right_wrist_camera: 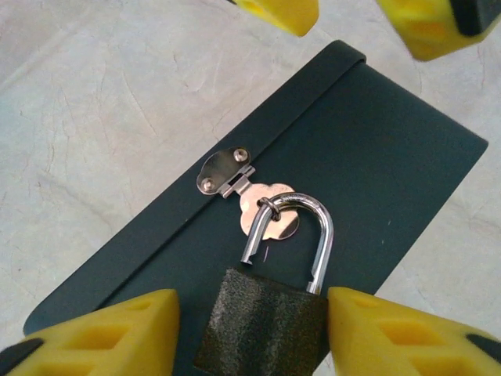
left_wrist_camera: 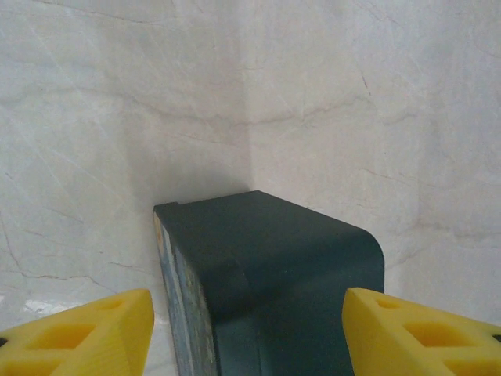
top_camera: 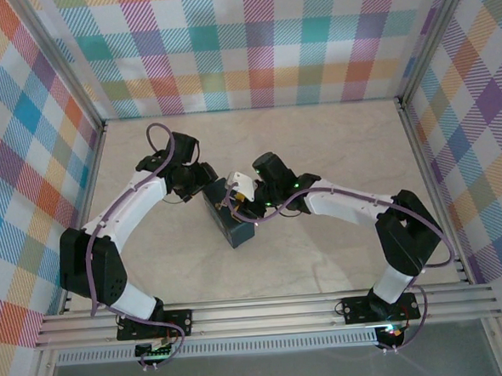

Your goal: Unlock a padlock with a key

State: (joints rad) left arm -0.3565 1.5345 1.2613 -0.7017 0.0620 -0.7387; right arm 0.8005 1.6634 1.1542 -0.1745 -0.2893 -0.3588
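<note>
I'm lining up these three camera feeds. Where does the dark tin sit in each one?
Top external: dark tin just left of the picture's centre.
Left wrist: dark tin at bottom centre, one end seen close up.
Right wrist: dark tin runs diagonally across the middle, with the padlock hooked through its hasp.
Shared landmark: the pale marbled table under the tin.

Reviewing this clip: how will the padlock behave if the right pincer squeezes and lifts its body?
The padlock body looks like solid, textured metal, so probably rigid and not slippery. Its shackle is threaded through the hasp on the tin, so it should pivot there rather than lift away, perhaps tugging the tin.
</note>
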